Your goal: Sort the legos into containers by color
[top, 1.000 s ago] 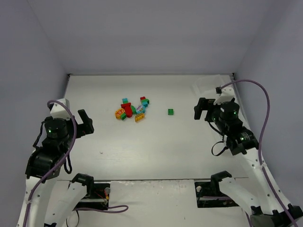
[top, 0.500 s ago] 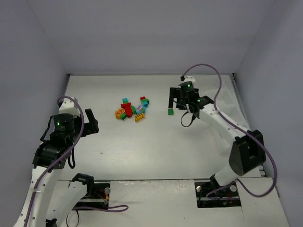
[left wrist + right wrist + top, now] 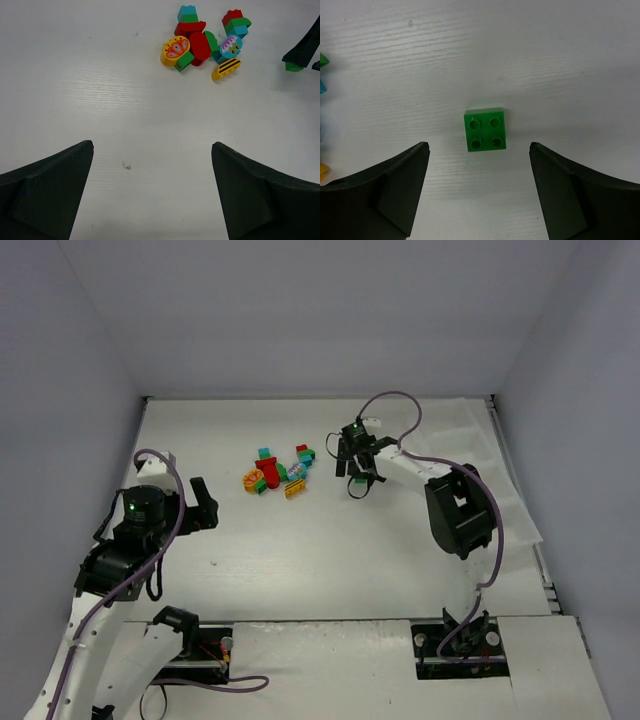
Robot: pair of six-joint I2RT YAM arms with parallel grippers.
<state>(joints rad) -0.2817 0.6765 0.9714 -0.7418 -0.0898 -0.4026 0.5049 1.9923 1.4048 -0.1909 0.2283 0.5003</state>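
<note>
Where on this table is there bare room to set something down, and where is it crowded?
Bare: the wide near stretch of table on this side of the brick pile, right of the left gripper, and the far strip behind the pile. Crowded: the pile itself and, just right of it, the right gripper open over a lone green brick.

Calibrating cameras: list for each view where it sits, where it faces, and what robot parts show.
Top external: above, behind the bases, looking down at table; left arm and right arm show.
Left wrist: on left arm, facing lego pile; left gripper frames the bottom.
Right wrist: straight down on green brick inside the open right gripper.
Shared: both wrist views show that brick.
</note>
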